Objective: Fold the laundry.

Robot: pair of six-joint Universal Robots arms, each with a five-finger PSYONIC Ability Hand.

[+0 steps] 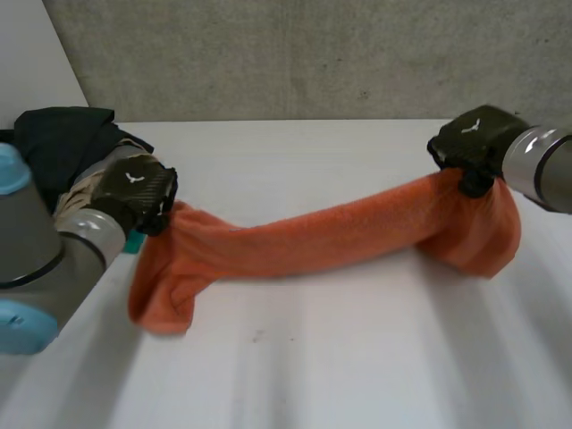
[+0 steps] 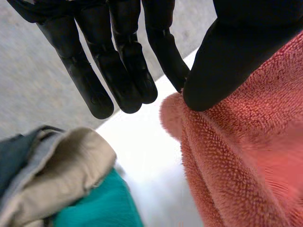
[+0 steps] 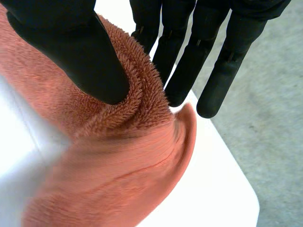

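Left hand (image 1: 134, 189) pinches one end of the orange towel (image 1: 331, 234) between thumb and straight fingers. The right hand (image 1: 474, 143) pinches the other end the same way, so the towel hangs bunched like a rope between them, sagging low over the white bench (image 1: 357, 357). Both grips look shallow, close to the cloth's edge, so a sharp pull apart could slip an end free and drop it in a heap. The left end also hangs just beside the pile of clothes (image 1: 58, 143), which it might snag or drag along.
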